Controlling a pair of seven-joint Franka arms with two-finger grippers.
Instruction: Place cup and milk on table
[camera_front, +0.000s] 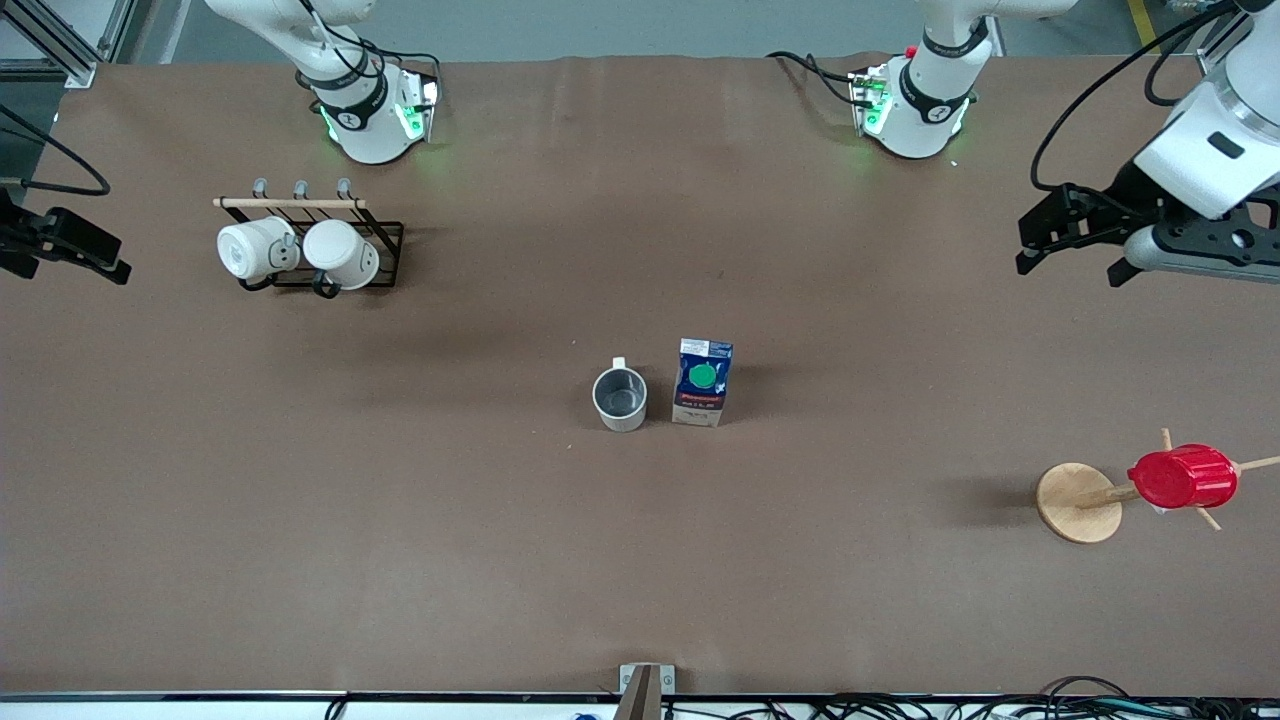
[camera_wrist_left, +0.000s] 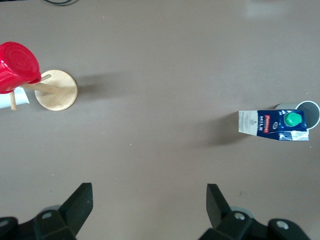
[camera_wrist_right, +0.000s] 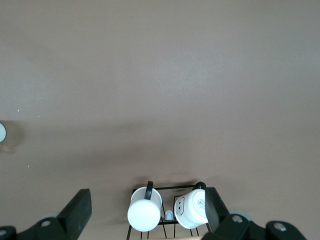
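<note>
The cream-white cup (camera_front: 620, 398) stands upright on the brown table (camera_front: 640, 580) near its middle, grey inside showing. The dark-blue milk (camera_front: 702, 382) with a green cap stands upright right beside it, toward the left arm's end. Both also show in the left wrist view, the milk (camera_wrist_left: 272, 125) and the cup (camera_wrist_left: 308, 113). My left gripper (camera_front: 1070, 265) hangs open and empty over the left arm's end of the table, its fingers (camera_wrist_left: 82, 200) wide apart. My right gripper (camera_front: 100, 262) hangs open and empty over the right arm's end, near the mug rack.
A black wire rack (camera_front: 385, 240) holds two whiter mugs (camera_front: 255, 248) toward the right arm's end; it also shows in the right wrist view (camera_wrist_right: 170, 189). A red ribbed cup (camera_front: 1182, 477) hangs on a wooden stand (camera_front: 1078, 502) toward the left arm's end.
</note>
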